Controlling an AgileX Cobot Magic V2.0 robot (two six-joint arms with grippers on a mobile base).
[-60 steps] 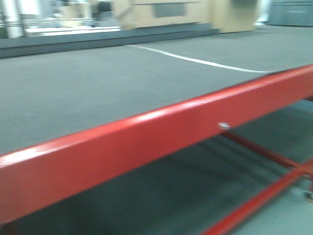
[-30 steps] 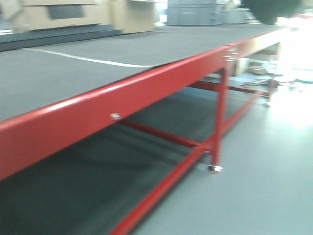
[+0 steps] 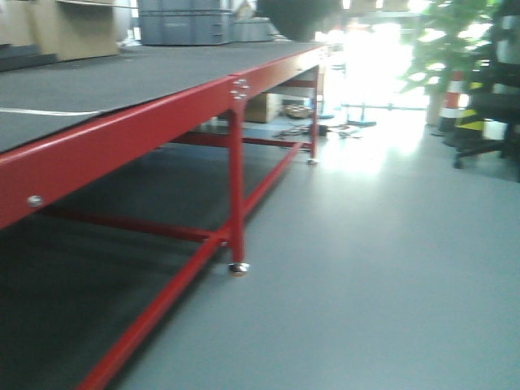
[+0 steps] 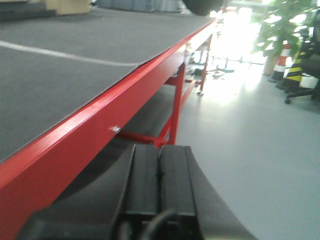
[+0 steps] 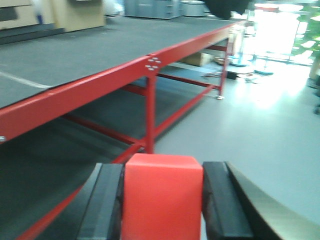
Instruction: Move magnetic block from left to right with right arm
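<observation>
The magnetic block (image 5: 162,197), a matte red cube, fills the bottom of the right wrist view, clamped between the two black fingers (image 5: 105,205) of my right gripper (image 5: 162,172), which is shut on it. The block is held in the air beside the long red-framed table (image 5: 75,95), off its edge and over the grey floor. In the left wrist view my left gripper (image 4: 160,150) is shut, its two black fingers pressed together with nothing between them, just off the table's red edge (image 4: 75,135). Neither gripper shows in the front view.
The table (image 3: 114,134) has a dark grey top, red legs (image 3: 236,187) and low crossbars. Grey bins (image 3: 183,20) stand at its far end. A potted plant (image 3: 447,49), a striped cone (image 3: 471,114) and a dark chair (image 3: 496,106) stand at the right across bare grey floor.
The front view has swung to the right: the table edge that crossed the frame now sits at the left, and the floor, plant and chair have come into view.
</observation>
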